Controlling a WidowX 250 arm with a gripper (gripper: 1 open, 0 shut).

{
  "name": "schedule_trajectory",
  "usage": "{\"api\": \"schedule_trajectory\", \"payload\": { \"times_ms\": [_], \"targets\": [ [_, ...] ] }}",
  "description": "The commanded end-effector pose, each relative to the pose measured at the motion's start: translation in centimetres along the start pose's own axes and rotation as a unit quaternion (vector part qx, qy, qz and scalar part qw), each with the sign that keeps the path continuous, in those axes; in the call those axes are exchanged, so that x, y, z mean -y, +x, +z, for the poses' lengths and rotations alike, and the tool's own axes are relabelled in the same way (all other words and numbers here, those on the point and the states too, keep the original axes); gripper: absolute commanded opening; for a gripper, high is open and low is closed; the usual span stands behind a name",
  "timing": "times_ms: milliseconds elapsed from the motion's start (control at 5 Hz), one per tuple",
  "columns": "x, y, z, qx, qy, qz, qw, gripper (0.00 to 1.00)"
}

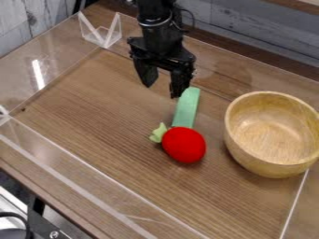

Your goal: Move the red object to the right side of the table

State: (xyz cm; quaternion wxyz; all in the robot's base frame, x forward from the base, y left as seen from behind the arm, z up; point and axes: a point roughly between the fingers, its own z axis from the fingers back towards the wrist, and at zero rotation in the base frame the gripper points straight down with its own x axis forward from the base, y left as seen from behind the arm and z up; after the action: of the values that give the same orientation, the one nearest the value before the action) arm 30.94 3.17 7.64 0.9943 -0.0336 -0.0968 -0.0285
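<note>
My black gripper (pixel 163 82) hangs with its fingers spread and empty over the brown wood-grain table (pixel 100 140). The small round, fuzzy-looking red object (pixel 185 145) with its light-green leafy tuft lies near the middle, seemingly touching the flat light-green rectangular block (pixel 187 106), beside the smooth round wooden bowl (pixel 271 133). I read no writing anywhere.

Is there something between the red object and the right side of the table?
Yes. The wooden bowl stands directly right of the red object, with a small gap between them. It fills most of the table's right side.
</note>
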Motion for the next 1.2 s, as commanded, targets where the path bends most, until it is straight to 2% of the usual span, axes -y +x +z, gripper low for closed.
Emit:
{"api": "schedule_trajectory", "payload": {
  "times_ms": [0,400,800,1000],
  "targets": [
    [0.7,-0.3,2.4,0.02,0.003,-0.007,0.9998,1.0],
    [1.3,-2.3,2.8,-0.006,0.003,0.004,1.0,1.0],
    [2.2,-5.1,1.9,-0.027,-0.003,-0.015,0.9995,1.0],
    [4.2,-5.1,1.1,-0.031,0.0,-0.013,0.9994,1.0]
  ]
}}
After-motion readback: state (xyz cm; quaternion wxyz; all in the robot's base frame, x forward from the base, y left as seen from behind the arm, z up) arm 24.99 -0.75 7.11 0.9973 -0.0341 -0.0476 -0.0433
